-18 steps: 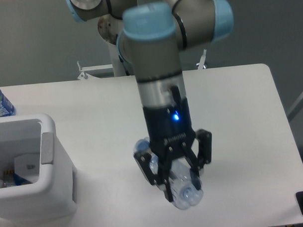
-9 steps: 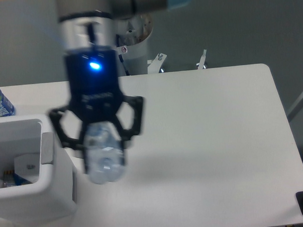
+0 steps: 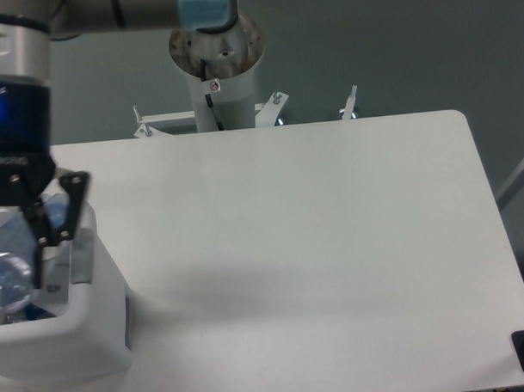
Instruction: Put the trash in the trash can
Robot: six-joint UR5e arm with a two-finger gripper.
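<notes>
bottle point(image 3: 8, 272) in claw point(image 3: 23, 247) over bin point(image 3: 86, 340)

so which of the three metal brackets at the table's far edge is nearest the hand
The leftmost bracket, left of the arm's base column; the other two lie right of it, farther from the hand holding the clear bottle.

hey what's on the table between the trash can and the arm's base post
Nothing. In the camera view, the white table is bare from the trash can to the base post.
</notes>
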